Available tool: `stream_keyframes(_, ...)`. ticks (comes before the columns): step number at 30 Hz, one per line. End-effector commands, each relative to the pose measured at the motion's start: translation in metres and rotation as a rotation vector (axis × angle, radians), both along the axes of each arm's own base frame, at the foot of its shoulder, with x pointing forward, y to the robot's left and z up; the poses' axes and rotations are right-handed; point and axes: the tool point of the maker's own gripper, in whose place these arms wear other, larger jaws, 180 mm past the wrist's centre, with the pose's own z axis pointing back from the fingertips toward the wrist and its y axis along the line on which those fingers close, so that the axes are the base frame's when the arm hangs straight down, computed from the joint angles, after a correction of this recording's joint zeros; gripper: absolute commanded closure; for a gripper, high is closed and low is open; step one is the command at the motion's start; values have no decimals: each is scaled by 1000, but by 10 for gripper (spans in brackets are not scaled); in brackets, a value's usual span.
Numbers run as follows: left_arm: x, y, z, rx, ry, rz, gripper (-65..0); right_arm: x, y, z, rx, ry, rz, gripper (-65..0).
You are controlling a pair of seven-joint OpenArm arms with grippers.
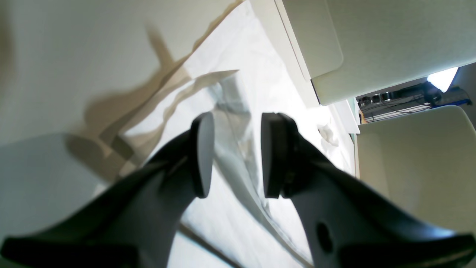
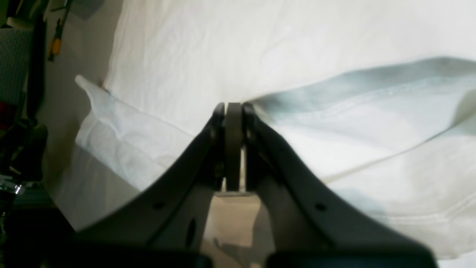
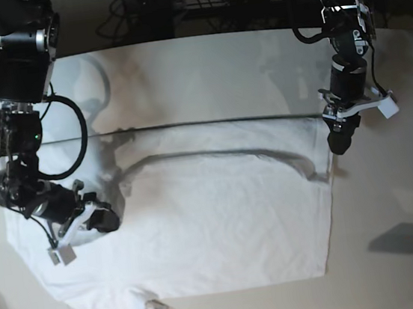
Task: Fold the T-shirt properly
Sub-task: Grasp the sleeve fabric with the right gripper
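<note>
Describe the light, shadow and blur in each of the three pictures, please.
Left wrist view: strong glare whitens the T-shirt; the open left gripper looks stretched. Right wrist view: soft focus, bluish shade under a lifted fold. Base view: sharpest, with dark fold shadows across the table.

Base view evenly lit from overhead, sharp. Wrist views soft, wide-angle stretched at edges; T-shirt (image 2: 260, 48) overexposed, near-blown white. Hard arm shadows on tabletop (image 1: 74, 44). Bright glare spot (image 1: 442, 79) upper right.
</note>
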Motion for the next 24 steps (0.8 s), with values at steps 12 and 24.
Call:
stream_keyframes(12, 7, 3, 16, 20, -57, -1, -212, 31, -10, 26, -98, -187, -82, -1)
stream_keyframes(24, 32, 4, 27, 37, -95, -7, -212, 36, -39, -5, -35, -49, -298, -4)
